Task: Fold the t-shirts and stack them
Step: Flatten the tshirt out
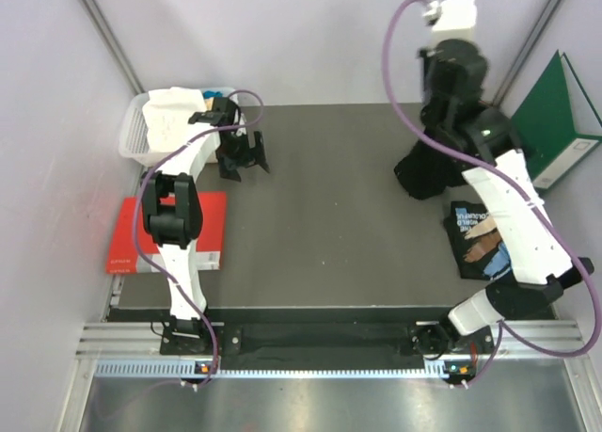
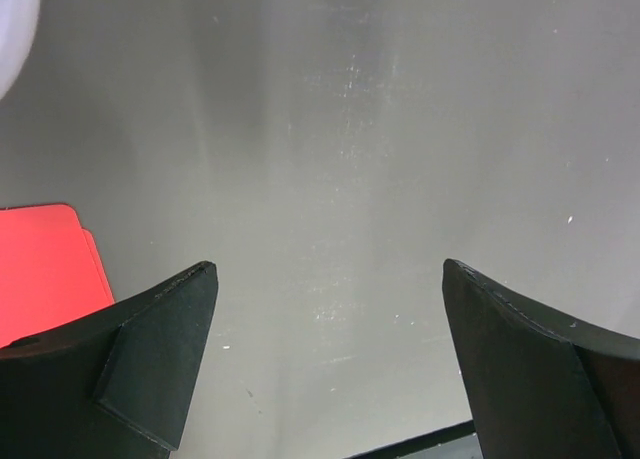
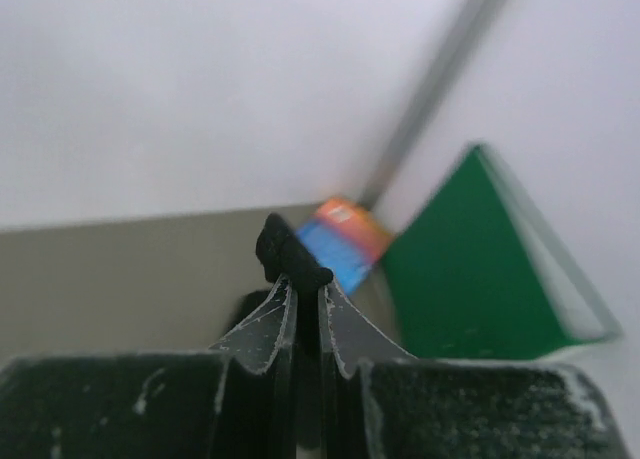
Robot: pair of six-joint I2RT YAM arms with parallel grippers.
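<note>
The large black t-shirt [image 1: 428,168] hangs from my right gripper [image 1: 450,63], which is raised high over the back right of the table, with the shirt's lower part bunched on the table. In the right wrist view the gripper [image 3: 308,279] is shut on a fold of that black cloth [image 3: 292,251]. A white or cream t-shirt [image 1: 174,112] lies in the white basket [image 1: 132,136] at the back left, with a bit of teal-blue cloth [image 1: 218,97] behind it. My left gripper [image 1: 246,167] is open and empty above bare table beside the basket; its jaws [image 2: 325,279] stand wide apart.
A red book [image 1: 165,232] lies at the left edge and also shows in the left wrist view [image 2: 40,269]. A folded black t-shirt lies at the right under my right arm. A green binder [image 1: 555,121] stands against the right wall and shows in the right wrist view [image 3: 480,259].
</note>
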